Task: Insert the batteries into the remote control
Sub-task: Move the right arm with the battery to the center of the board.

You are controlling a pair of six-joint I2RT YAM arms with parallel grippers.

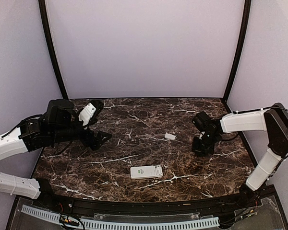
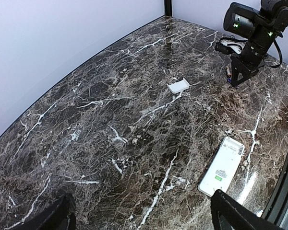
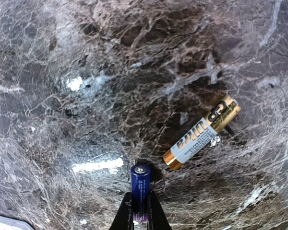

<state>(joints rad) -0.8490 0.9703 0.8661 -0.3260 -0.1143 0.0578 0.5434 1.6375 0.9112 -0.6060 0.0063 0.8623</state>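
Note:
The white remote control (image 1: 146, 172) lies flat on the marble table near the front middle; it also shows in the left wrist view (image 2: 222, 166), back side up with a green label. My right gripper (image 3: 140, 216) is shut on a dark blue battery (image 3: 140, 190), held low over the table at the right (image 1: 200, 148). A second battery, silver and gold (image 3: 201, 133), lies loose on the marble just beyond it. My left gripper (image 2: 144, 225) is open and empty, above the table's left side (image 1: 100, 140), well apart from the remote.
A small white battery cover (image 1: 170, 136) lies on the marble between the two grippers, also in the left wrist view (image 2: 178, 86). Pale walls close the table at back and sides. A black rail runs along the front edge (image 1: 134, 208).

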